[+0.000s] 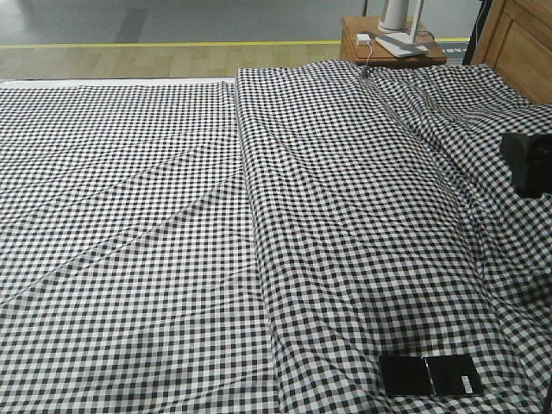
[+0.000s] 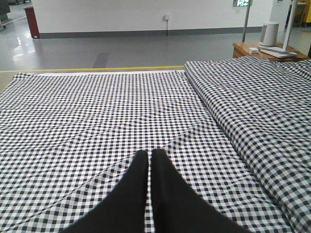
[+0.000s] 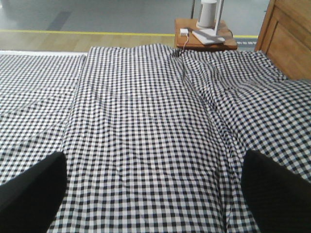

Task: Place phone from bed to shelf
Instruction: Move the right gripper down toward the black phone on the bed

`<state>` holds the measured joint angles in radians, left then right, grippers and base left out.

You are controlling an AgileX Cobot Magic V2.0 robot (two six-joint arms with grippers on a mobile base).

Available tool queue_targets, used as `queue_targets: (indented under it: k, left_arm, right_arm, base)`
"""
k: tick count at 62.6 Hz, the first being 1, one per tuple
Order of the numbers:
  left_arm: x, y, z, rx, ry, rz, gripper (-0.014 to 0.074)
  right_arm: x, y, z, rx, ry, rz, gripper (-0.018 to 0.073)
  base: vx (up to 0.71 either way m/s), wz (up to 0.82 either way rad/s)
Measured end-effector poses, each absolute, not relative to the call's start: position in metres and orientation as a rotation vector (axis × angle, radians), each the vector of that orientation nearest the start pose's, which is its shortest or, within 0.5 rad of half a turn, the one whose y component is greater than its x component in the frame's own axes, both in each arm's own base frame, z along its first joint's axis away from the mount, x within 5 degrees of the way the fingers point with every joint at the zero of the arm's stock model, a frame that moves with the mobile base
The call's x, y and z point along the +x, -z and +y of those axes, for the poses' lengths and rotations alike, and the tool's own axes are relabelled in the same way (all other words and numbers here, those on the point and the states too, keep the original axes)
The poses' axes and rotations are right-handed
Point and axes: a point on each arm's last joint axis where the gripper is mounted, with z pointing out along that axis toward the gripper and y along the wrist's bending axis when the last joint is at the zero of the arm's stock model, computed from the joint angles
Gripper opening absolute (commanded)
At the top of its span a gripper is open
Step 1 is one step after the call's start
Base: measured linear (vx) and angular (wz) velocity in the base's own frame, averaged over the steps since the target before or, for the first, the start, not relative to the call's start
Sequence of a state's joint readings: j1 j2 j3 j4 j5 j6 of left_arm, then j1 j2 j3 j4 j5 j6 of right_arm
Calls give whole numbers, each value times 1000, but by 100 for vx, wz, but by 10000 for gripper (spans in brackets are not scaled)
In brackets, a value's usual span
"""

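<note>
Mock bedroom set up inside a lab/test hall. Bedroom bits: big bed [image 1: 129, 216] w/ gingham cover, wood headboard [image 1: 517, 43] at its right edge, nightstand [image 1: 349, 53] by far corner. Hall bits: glossy grey floor [image 2: 121, 48], yellow line [image 2: 97, 69] along bed's far edge, white wall [image 2: 121, 14], dark red box by it.

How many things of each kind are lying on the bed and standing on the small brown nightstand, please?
Phone, lying on the bed: 1
White cylinder, on the nightstand: 1
Small white block: 1
Flat grey slab with a thin white post at it: 1
Total: 4
</note>
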<state>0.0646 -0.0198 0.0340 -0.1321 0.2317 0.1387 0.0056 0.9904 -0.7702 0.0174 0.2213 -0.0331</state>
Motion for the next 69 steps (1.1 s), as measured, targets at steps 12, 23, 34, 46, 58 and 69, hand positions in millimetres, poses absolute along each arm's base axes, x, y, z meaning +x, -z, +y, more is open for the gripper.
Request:
queue_targets:
  k: [12,23,34,46,58,69]
  left_arm:
    - [55,-182,1,-25,-29,1727,1]
    - [55,-182,1,-25,-29,1727,1]
    - [55,-182,1,-25,-29,1727,1]
    - [55,-182,1,-25,-29,1727,1]
    - [55,-182,1,-25,-29,1727,1]
    - [55,-182,1,-25,-29,1727,1]
  right_arm:
    - [213,-335,2,-23,2,1948,664]
    - [214,-336,2,-23,2,1944,599]
    - [214,-337,2,-25,4,1927,579]
    - [217,-347,2,-51,21,1935,579]
    - [236,-363,-10,56,12,1990,579]
    - [251,-368,-49,256,78,2088,579]
  base:
    - [0,0]
    - [0,0]
    - [0,0]
    - [0,0]
    - [0,0]
    - [0,0]
